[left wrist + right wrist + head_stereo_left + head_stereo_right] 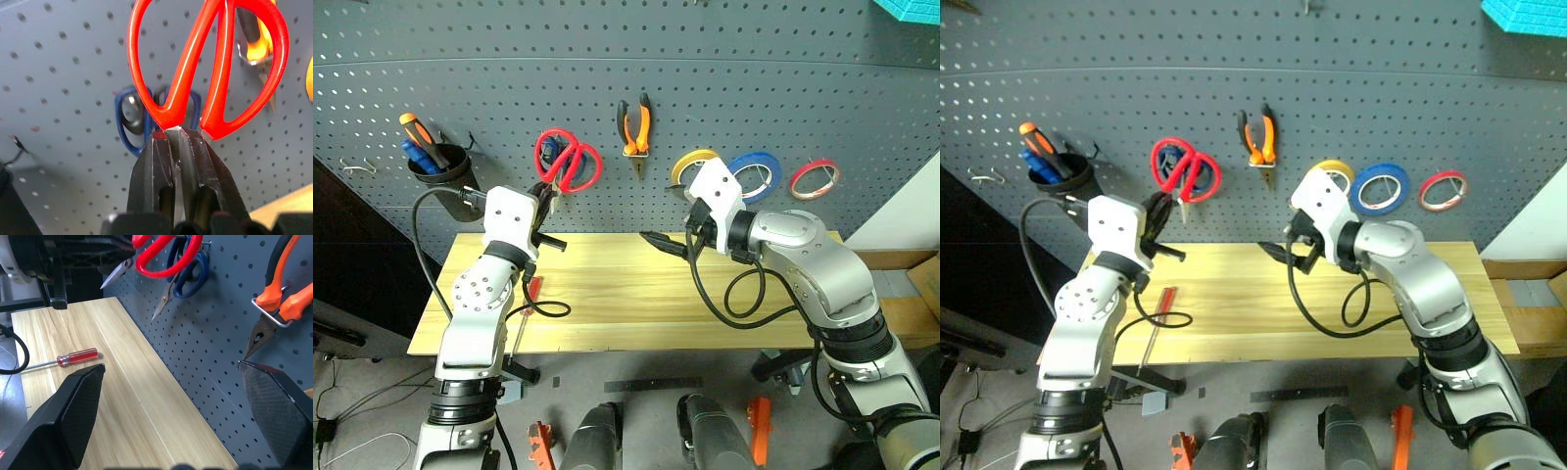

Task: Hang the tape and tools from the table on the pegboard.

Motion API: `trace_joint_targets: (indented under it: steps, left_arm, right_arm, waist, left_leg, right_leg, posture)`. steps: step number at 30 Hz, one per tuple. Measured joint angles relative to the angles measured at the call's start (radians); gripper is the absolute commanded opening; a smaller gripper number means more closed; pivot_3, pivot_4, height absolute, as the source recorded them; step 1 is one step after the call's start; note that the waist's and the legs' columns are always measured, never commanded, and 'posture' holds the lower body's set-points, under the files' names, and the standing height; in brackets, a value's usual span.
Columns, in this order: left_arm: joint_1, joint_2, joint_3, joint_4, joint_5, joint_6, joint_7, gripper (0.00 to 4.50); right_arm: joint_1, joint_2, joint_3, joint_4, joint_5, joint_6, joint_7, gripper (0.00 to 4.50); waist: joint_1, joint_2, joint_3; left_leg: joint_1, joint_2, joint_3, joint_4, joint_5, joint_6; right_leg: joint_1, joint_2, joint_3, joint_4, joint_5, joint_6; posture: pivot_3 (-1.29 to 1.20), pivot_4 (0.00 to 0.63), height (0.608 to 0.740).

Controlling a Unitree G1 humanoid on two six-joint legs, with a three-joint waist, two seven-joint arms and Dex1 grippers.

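Observation:
My left gripper (pixel 546 199) is shut on the blades of the red-looped scissors (pixel 570 162), holding the loops (pixel 215 63) up against the pegboard (pixel 607 59), over the blue-looped scissors (pixel 128 115). I cannot tell whether a loop sits on a hook. The red-handled screwdriver (pixel 532 287) lies on the table (pixel 636 294) at the left, below that arm. The orange-and-black pliers (pixel 635 125) hang on the board. The blue tape (pixel 754 176) hangs further right. My right gripper (pixel 671 235) stands open and empty over the middle of the table.
A black cup (pixel 440 168) with orange and blue handles hangs at the board's left, beside a bare hook (pixel 357 168). A yellow ring (pixel 690 164) and a red ring (pixel 815 178) flank the blue tape. Cables loop from both wrists over the tabletop.

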Motion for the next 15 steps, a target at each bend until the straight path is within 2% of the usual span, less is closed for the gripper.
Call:
trace_joint_targets:
  steps: [15]
  left_arm:
    - [-0.001, 0.011, 0.039, 0.055, -0.003, 0.039, 0.020, 0.03]
  right_arm:
    - [-0.004, 0.022, -0.009, -0.005, 0.029, -0.001, 0.007, 4.50]
  waist:
    - [0.000, 0.000, 0.000]
  left_leg:
    - [0.000, 0.000, 0.000, 0.000, 0.000, 0.000]
  right_leg:
    - [0.000, 0.000, 0.000, 0.000, 0.000, 0.000]
  posture:
    - [-0.10, 0.180, 0.740]
